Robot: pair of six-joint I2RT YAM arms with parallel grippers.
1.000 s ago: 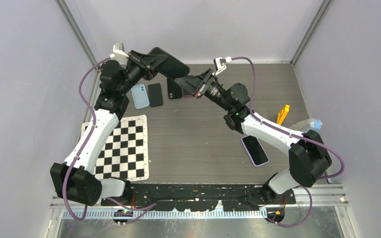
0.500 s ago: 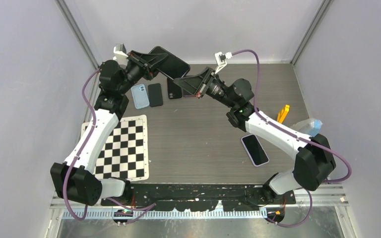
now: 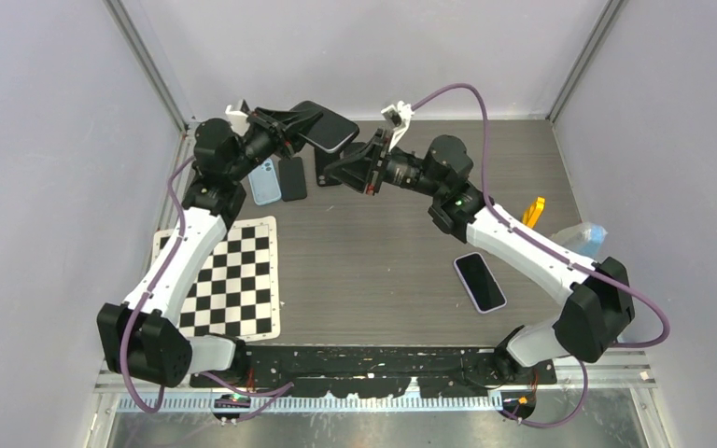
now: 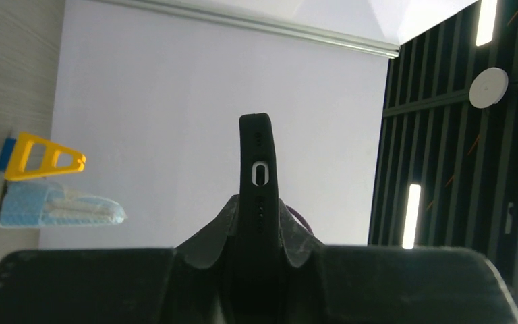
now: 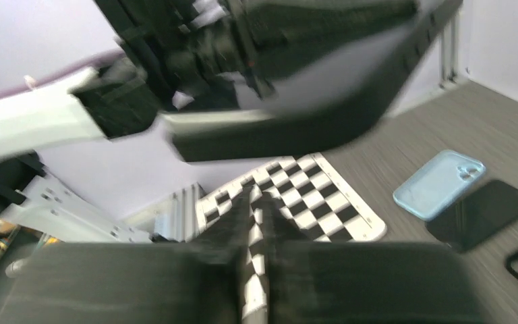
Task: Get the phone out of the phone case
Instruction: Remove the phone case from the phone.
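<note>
My left gripper (image 3: 291,131) is shut on a phone in a black case (image 3: 328,127) and holds it in the air above the back of the table. In the left wrist view the cased phone (image 4: 262,169) stands edge-on between the fingers, its charging port showing. My right gripper (image 3: 341,169) is just right of and below the phone and does not touch it. In the right wrist view its fingers (image 5: 239,216) are nearly together with nothing between them, and the blurred cased phone (image 5: 290,121) hangs above them.
On the table below lie a light blue case (image 3: 263,182), a black phone (image 3: 291,177) and a black case (image 3: 326,170). A checkerboard mat (image 3: 229,275) lies at the left. Another phone (image 3: 480,282), a yellow tool (image 3: 531,215) and a plastic packet (image 3: 583,235) lie at the right.
My right gripper has left the phone's right edge and dropped a little lower and left. My left gripper has turned the cased phone.
</note>
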